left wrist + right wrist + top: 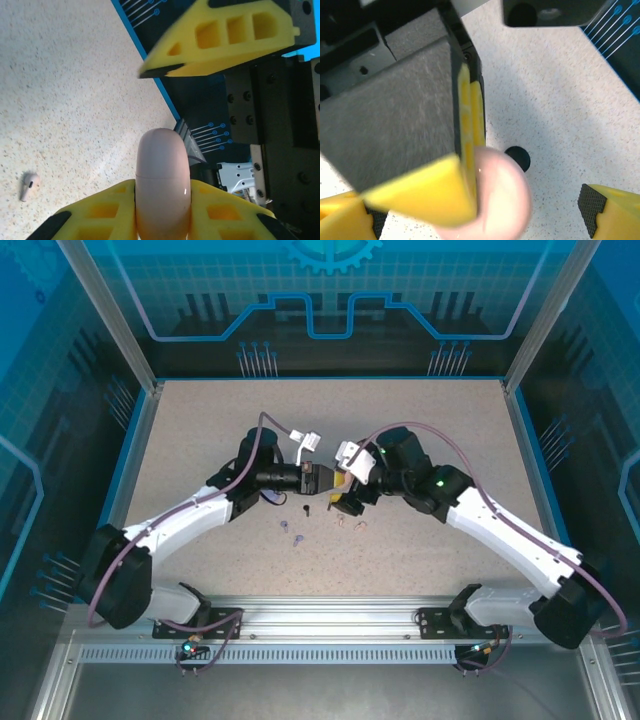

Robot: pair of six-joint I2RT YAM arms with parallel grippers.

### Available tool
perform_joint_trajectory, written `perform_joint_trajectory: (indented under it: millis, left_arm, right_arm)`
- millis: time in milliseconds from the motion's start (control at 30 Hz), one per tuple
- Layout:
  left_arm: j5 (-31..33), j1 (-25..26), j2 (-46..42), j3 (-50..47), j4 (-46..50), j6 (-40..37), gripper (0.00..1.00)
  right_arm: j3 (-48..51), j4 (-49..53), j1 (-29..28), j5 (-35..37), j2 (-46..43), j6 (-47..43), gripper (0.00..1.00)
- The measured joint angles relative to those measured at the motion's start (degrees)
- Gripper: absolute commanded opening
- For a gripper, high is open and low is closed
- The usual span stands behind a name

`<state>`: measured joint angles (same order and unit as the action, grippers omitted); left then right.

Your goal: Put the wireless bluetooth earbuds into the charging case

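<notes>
- The left arm [190,515] and the right arm [500,530] are reaching in from the lower corners of the top view and meeting nose to nose at the middle of the speckled bench [200,440].
- The left jaws are clamping a rounded pale pink case [162,185]. In the left wrist view it is rising from the bottom centre of the frame between two yellow fingers [105,210], and a thin seam is running across it.
- The right jaws are standing wide open and gripping nothing. In the right wrist view their yellow tips are sitting at the bottom left and bottom right corners, well apart, with the pink case [502,200] blurred between them at the bottom centre.
- One right-hand finger [220,40] is hanging across the top of the left wrist view, above the case and apart from it.
- The earbuds are lying loose on the bench, just below the jaws in the top view — a black one [305,508], two lilac ones [283,527] down to its left, and pale pink specks [340,521] to the right.
- One pale pink earbud [29,186] is lying on the bench at the lower left of the left wrist view.
- A small black round thing [518,156] is sitting on the bench just right of centre in the right wrist view — what it is I cannot tell.
</notes>
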<state>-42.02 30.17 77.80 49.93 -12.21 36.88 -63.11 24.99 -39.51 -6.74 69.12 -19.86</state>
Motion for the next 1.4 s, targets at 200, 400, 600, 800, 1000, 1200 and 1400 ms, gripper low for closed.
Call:
perform_joint_trajectory:
  millis: [200,400,600,800,1000,1200,1400]
  left_arm:
    - [5.5,0.0,-6.7,-3.8,-4.4,-3.0,0.22]
    - [10.6,0.0,-14.4,-9.6,-12.5,-7.1,0.22]
    - [11.8,0.0,-18.9,-13.6,-23.4,-13.2,0.21]
    - [11.7,0.0,-18.1,-15.8,-36.2,-17.8,0.16]
    - [11.3,0.1,-13.7,-16.8,-49.8,-19.1,0.13]
    - [10.5,0.2,-10.6,-16.8,-56.9,-18.9,0.11]
    - [10.3,0.8,-10.1,-17.0,-59.9,-18.4,0.11]
  right_arm:
    - [2.7,-1.4,2.5,-7.0,-10.5,6.3,1.0]
    - [10.2,-9.0,3.3,-13.2,-18.4,17.5,1.0]
    - [15.4,-17.2,4.3,-16.1,-20.2,27.6,1.0]
    - [13.4,-21.0,4.4,-18.9,-18.7,31.4,1.0]
    - [6.7,-22.8,4.4,-21.0,-15.0,31.4,0.98]
    - [1.1,-23.1,4.4,-21.4,-10.5,31.2,0.96]
    - [0.1,-23.2,4.4,-21.2,-7.6,30.8,0.95]
